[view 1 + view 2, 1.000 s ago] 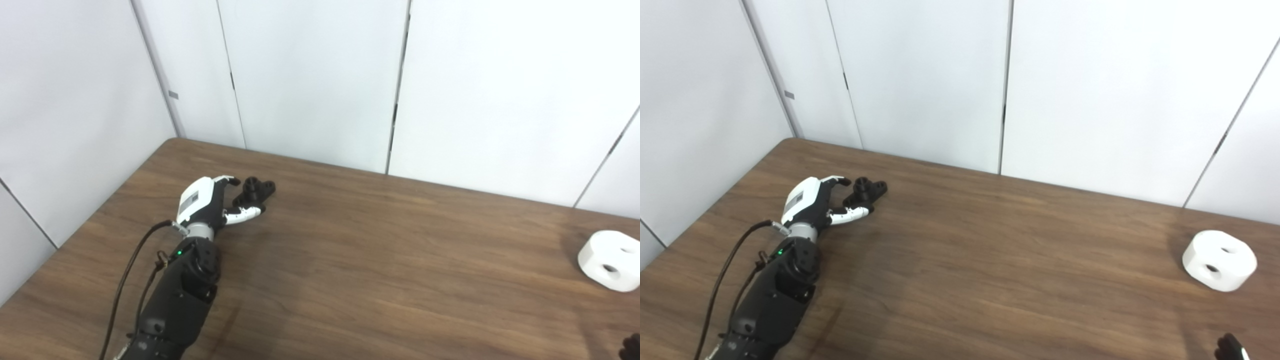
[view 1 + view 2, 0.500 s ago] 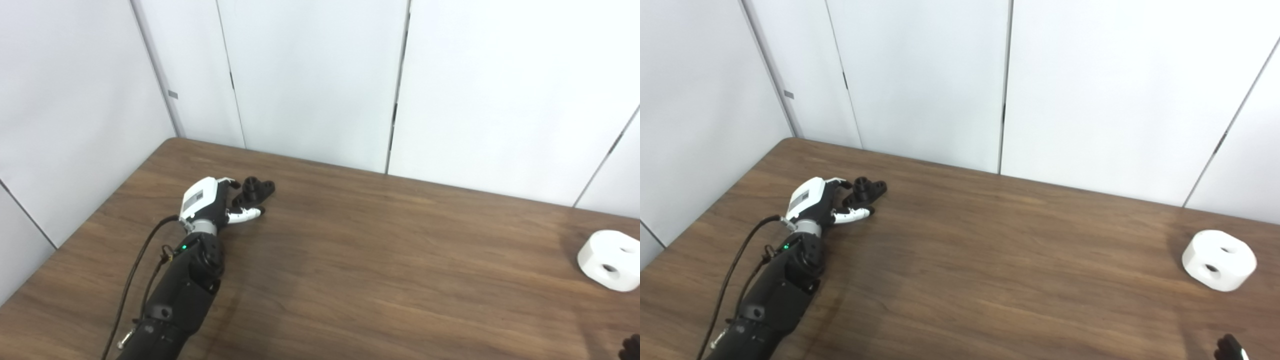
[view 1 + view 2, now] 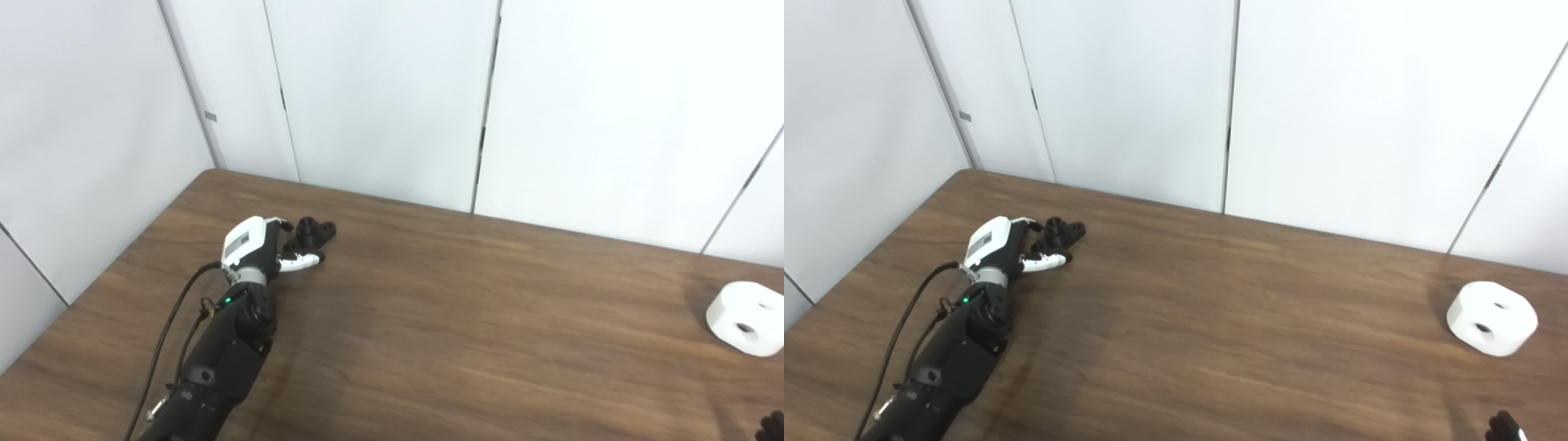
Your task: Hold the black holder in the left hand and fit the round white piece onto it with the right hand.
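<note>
The black holder (image 3: 313, 231) lies on the brown table (image 3: 465, 318) at the far left. My left hand (image 3: 256, 245) is right beside it, fingers apart, with the fingers behind the holder and the white thumb (image 3: 301, 262) in front of it; it is open and lifts nothing. The round white piece (image 3: 747, 317) with two holes sits on the table at the far right. Only a dark tip of my right hand (image 3: 1503, 427) shows at the bottom right corner, well short of the white piece.
White wall panels (image 3: 380, 92) stand close behind the table's far edge and along its left side. A black cable (image 3: 168, 331) runs along my left forearm.
My left arm has reached a little farther forward, so the hand sits closer around the black holder. The holder and the white piece have not moved.
</note>
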Available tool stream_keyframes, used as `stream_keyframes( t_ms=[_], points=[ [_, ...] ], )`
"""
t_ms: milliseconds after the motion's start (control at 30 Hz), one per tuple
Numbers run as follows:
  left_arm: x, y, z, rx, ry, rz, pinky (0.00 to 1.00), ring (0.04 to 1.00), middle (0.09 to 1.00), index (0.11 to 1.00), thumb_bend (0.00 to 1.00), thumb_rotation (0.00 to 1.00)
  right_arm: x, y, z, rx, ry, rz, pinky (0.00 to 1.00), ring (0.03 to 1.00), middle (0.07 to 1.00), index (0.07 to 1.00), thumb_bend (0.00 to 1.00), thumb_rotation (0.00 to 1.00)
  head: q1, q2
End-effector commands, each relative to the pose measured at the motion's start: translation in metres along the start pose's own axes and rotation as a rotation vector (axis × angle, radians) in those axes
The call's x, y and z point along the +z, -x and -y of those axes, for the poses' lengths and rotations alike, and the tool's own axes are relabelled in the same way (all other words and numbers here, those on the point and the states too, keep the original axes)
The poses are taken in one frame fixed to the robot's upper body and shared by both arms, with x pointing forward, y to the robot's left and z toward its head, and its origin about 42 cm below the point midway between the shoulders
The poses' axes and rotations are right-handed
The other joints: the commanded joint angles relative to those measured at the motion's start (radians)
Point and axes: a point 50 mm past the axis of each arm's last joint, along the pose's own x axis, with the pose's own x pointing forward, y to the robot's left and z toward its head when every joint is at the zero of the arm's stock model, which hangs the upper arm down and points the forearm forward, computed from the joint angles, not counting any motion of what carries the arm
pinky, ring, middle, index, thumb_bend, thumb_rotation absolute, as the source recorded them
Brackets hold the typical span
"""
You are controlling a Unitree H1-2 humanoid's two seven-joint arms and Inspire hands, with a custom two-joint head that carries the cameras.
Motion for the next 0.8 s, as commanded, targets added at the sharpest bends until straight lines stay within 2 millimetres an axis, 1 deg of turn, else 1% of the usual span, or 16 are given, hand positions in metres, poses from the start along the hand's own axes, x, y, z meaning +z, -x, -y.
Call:
stream_keyframes(
  t_ms=[0, 133, 200, 233, 333, 367, 400, 467, 667, 767],
  points=[
    [0.0124, -0.0128, -0.0228, 0.059, -0.012, 0.024, 0.98, 0.963, 0.902, 0.73, 0.79, 0.36, -0.0101, 0.0131, -0.0103, -0.003, -0.031, -0.057, 1.0, 1.0, 1.0, 1.0, 0.65, 1.0, 0.0, 0.002],
    [0.0121, -0.0121, -0.0216, 0.061, -0.016, 0.025, 0.98, 0.963, 0.896, 0.696, 0.79, 0.36, -0.0094, 0.0126, -0.0102, 0.0, -0.024, -0.057, 1.0, 1.0, 1.0, 1.0, 0.64, 1.0, 0.0, 0.003],
    [0.0112, -0.011, -0.0217, 0.063, -0.018, 0.032, 0.98, 0.964, 0.89, 0.651, 0.77, 0.32, -0.0097, 0.0125, -0.0102, -0.001, -0.023, -0.056, 1.0, 1.0, 1.0, 1.0, 0.65, 1.0, 0.0, 0.003],
    [0.0105, -0.0106, -0.0218, 0.066, -0.02, 0.035, 0.98, 0.964, 0.888, 0.643, 0.77, 0.32, -0.0098, 0.0126, -0.0102, -0.001, -0.025, -0.058, 1.0, 1.0, 1.0, 1.0, 0.65, 1.0, 0.0, 0.003],
    [0.0088, -0.0092, -0.0223, 0.071, -0.022, 0.041, 0.99, 0.958, 0.867, 0.595, 0.76, 0.25, -0.0097, 0.0127, -0.0104, 0.002, -0.025, -0.06, 1.0, 1.0, 1.0, 1.0, 0.65, 1.0, 0.0, 0.005],
    [0.008, -0.0091, -0.0224, 0.073, -0.024, 0.042, 0.99, 0.954, 0.861, 0.565, 0.71, 0.2, -0.0096, 0.0125, -0.0104, 0.003, -0.023, -0.057, 1.0, 1.0, 1.0, 1.0, 0.64, 1.0, 0.0, 0.005],
    [0.0073, -0.0092, -0.0224, 0.075, -0.027, 0.043, 0.99, 0.951, 0.857, 0.529, 0.62, 0.14, -0.0094, 0.0123, -0.0104, 0.004, -0.021, -0.054, 1.0, 1.0, 1.0, 1.0, 0.63, 1.0, 0.0, 0.005],
    [0.0059, -0.0095, -0.0225, 0.081, -0.047, 0.046, 0.98, 0.943, 0.844, 0.499, 0.54, 0.09, -0.0094, 0.0119, -0.0102, 0.004, -0.018, -0.053, 1.0, 1.0, 1.0, 1.0, 0.63, 1.0, 0.0, 0.005],
    [0.0037, -0.01, -0.0212, 0.108, -0.123, 0.077, 0.95, 0.899, 0.789, 0.489, 0.52, 0.06, -0.0097, 0.0116, -0.0097, 0.005, -0.02, -0.056, 1.0, 1.0, 1.0, 1.0, 0.64, 1.0, 0.0, 0.005],
    [0.0034, -0.0105, -0.0197, 0.116, -0.125, 0.082, 0.94, 0.882, 0.766, 0.488, 0.52, 0.05, -0.0098, 0.0114, -0.0104, 0.007, -0.025, -0.053, 1.0, 1.0, 1.0, 1.0, 0.63, 1.0, -0.003, 0.007]
  ],
)
